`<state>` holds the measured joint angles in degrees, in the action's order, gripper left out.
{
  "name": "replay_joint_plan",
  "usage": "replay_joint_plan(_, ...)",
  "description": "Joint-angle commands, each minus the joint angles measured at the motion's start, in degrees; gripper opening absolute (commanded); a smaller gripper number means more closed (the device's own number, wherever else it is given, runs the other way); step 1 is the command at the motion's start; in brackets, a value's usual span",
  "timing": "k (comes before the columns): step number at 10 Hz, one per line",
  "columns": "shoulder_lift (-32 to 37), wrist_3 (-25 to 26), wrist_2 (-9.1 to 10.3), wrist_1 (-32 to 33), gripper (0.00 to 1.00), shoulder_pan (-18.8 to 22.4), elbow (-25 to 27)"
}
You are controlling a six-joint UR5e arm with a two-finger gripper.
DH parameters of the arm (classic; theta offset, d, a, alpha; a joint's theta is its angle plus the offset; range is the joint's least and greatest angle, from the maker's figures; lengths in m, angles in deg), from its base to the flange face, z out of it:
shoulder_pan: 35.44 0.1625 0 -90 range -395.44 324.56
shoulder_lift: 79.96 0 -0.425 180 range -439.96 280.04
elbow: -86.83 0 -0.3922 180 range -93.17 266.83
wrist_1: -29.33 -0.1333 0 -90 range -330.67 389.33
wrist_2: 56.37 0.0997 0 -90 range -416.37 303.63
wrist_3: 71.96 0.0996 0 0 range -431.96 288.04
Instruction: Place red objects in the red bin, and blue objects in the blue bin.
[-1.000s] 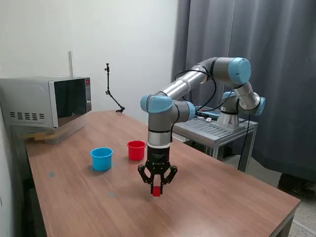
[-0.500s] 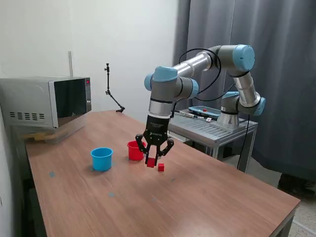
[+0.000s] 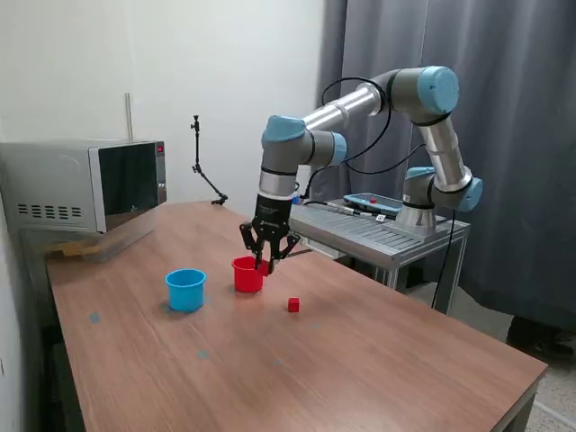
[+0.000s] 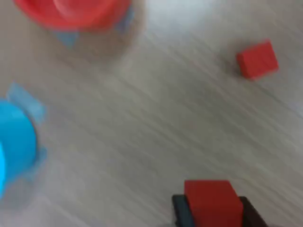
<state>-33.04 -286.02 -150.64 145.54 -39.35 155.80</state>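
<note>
My gripper (image 3: 267,261) hangs above the table in front of the red bin (image 3: 247,274), not yet over it. In the wrist view the gripper (image 4: 212,208) is shut on a small red cube (image 4: 212,201), and the dark fingers (image 4: 181,212) show on both sides of it. A second red cube (image 3: 293,305) (image 4: 257,59) lies on the table, on the exterior view's right of the red bin (image 4: 71,12). The blue bin (image 3: 185,290) (image 4: 14,144) stands on the exterior view's left of the red one.
A microwave (image 3: 85,184) sits at the table's far corner on the exterior view's left. A thin black stand (image 3: 200,162) rises behind the table. The arm's base stands on a metal cart (image 3: 387,236) beside the table, before a dark curtain.
The gripper has carried the red cube up from low over the table's near middle and back toward the red bin. The second red cube came into view on the table.
</note>
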Motion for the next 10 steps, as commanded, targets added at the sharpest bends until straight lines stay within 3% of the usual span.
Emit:
replay_joint_plan(1, 1.1, 2.6, -0.21, 0.1, 0.00, -3.1, 3.3)
replay_joint_plan(6, 7.8, 6.6, -0.30, 0.2, 0.00, -9.0, 12.1)
replay_joint_plan(8, 9.7, 7.0, -1.44, 0.2, 0.00, -10.9, 13.5)
replay_joint_plan(10, 9.8, 7.1, -1.18, 0.2, 0.00, -11.3, 13.9)
